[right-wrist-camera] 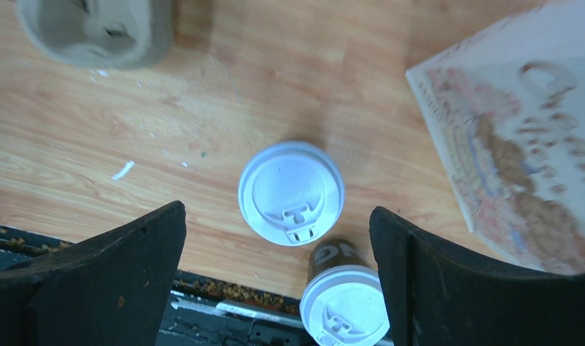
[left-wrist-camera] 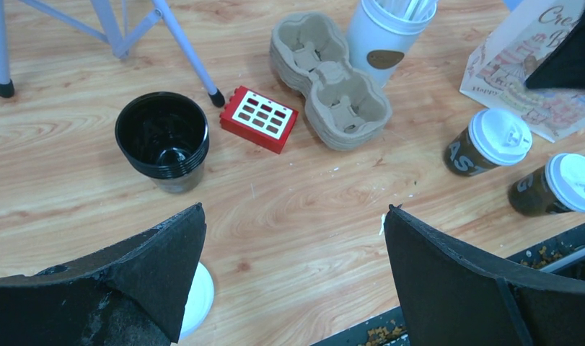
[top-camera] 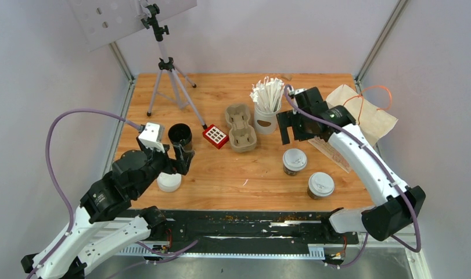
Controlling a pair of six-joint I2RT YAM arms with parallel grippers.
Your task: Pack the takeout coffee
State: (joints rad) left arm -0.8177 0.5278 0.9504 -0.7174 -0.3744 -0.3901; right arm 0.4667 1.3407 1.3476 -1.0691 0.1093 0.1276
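Two takeout coffees stand upright on the wooden table at the front right, both dark brown cups with white lids. One coffee is nearer the middle. The other stands by the table's front edge. My right gripper hangs open above them and touches neither cup. At the front left my left gripper is open over bare wood with nothing between its fingers.
A beige pulp cup tray lies mid-table beside a white cup of wrapped sticks. A red block, a stack of black cups, a loose white lid, a tripod and a paper bag are also here.
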